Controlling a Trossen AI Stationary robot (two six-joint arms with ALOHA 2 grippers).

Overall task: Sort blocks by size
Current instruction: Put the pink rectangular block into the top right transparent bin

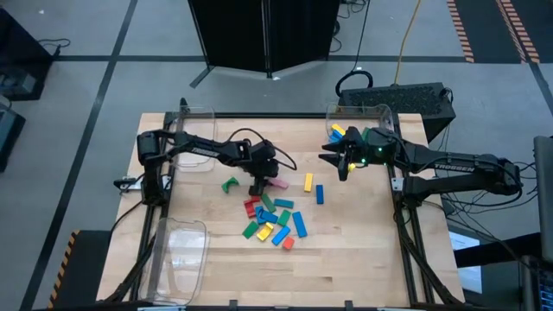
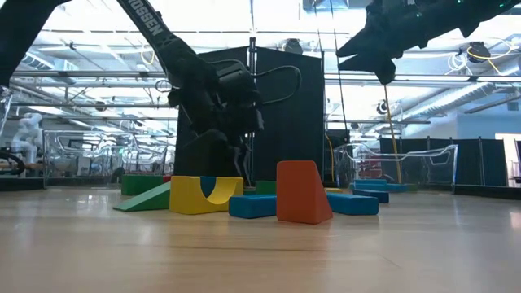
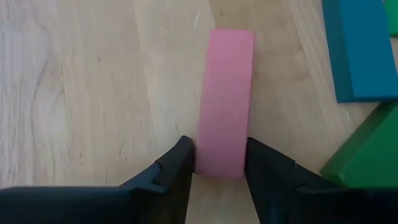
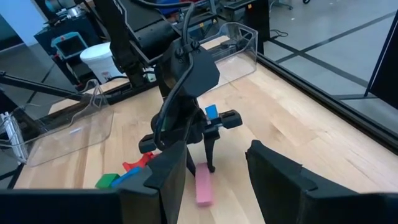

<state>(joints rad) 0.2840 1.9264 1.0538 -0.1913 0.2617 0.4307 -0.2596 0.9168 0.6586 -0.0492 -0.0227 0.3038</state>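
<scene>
**Left gripper on the pink block**

I have the left gripper [image 3: 217,168] down at the table, at the upper edge of the pile of blocks [image 1: 275,221]. In the left wrist view its two fingers [image 3: 174,171] sit against both long sides of the pink block [image 3: 225,102], which lies flat on the wooden table [image 1: 363,259]; I read that as a grip closed on the block's near end. A blue block [image 3: 360,50] and a green one [image 3: 367,155] lie just beside it.

The right gripper [image 1: 344,164] hangs above the table near the far right bin [image 1: 380,112], fingers apart and holding nothing. That bin has a yellow and a blue block [image 1: 337,131] in it.

A green block [image 1: 231,184] lies apart on the left of the pile, and a yellow bar [image 1: 308,181] and a blue bar [image 1: 319,193] lie on its right.
</scene>
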